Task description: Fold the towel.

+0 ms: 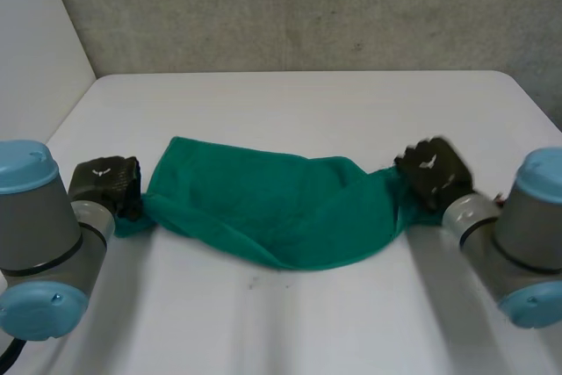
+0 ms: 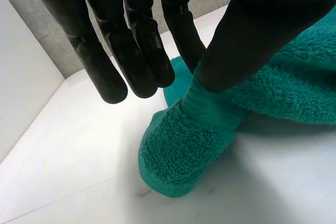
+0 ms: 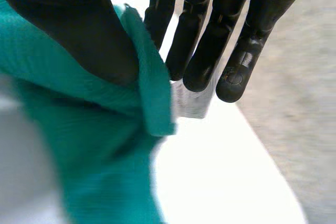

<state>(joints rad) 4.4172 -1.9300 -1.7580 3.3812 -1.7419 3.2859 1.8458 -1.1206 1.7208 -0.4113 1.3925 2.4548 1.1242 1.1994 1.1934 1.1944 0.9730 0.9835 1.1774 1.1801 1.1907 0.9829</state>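
1. The white table (image 1: 299, 103) stands against a grey wall (image 1: 307, 6).
2. The green towel (image 1: 281, 208) sags across the table's middle, towards its near edge.
3. The left hand (image 1: 105, 180) pinches the towel's left end and the right hand (image 1: 432, 171) pinches its right end.

In the head view, the left hand (image 1: 104, 182) and right hand (image 1: 433, 173) cover both end corners of the towel (image 1: 272, 208).
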